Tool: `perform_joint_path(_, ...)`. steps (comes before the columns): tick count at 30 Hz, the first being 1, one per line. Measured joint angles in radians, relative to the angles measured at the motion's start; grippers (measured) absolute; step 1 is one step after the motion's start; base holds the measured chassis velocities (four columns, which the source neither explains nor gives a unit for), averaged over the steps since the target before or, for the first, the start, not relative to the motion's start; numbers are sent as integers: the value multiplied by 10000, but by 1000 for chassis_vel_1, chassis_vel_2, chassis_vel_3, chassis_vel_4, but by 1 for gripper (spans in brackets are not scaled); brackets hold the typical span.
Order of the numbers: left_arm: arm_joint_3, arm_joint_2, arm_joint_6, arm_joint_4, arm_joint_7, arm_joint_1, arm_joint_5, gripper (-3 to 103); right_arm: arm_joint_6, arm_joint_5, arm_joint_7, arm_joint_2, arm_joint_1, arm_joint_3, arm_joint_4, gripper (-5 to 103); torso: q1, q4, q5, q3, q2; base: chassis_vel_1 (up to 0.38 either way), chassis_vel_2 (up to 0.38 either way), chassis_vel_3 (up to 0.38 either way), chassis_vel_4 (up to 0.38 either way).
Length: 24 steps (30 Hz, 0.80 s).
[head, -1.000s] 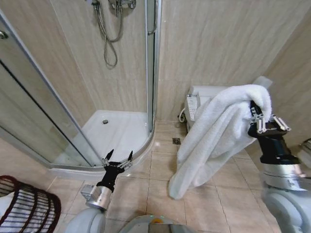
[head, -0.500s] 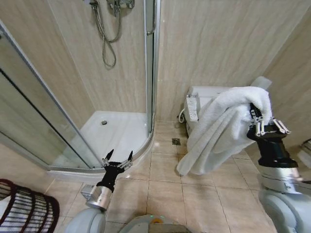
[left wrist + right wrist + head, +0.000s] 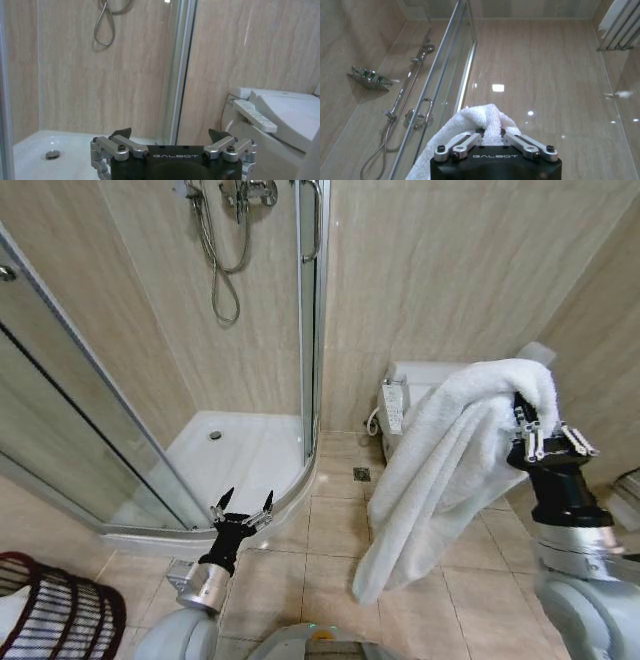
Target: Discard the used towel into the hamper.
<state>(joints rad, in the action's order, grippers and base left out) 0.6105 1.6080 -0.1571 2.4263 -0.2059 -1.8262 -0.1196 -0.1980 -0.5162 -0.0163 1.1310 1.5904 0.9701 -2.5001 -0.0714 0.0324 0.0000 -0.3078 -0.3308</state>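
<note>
At right, right hand (image 3: 540,432) grips one towel (image 3: 440,460); one hamper (image 3: 55,618).

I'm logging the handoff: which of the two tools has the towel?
The right tool, raised beside the toilet, is shut on the white towel, which hangs toward the floor. The left tool is low, open and empty.

The word GALBOT stands in pale capitals on the black body of the left gripper (image 3: 171,137), just below its two spread fingers; the same word GALBOT stands on the black body of the right gripper (image 3: 491,134), just below the white towel (image 3: 479,119) it clamps
</note>
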Motion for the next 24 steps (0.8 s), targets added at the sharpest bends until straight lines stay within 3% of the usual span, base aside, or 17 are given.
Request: perform_joint_path(24, 0, 0, 0, 0, 0, 0, 0, 100, -34, 52, -18, 3, 19, 35, 1, 8, -359, -1, 0, -655, -1014, 0, 0, 0, 0)
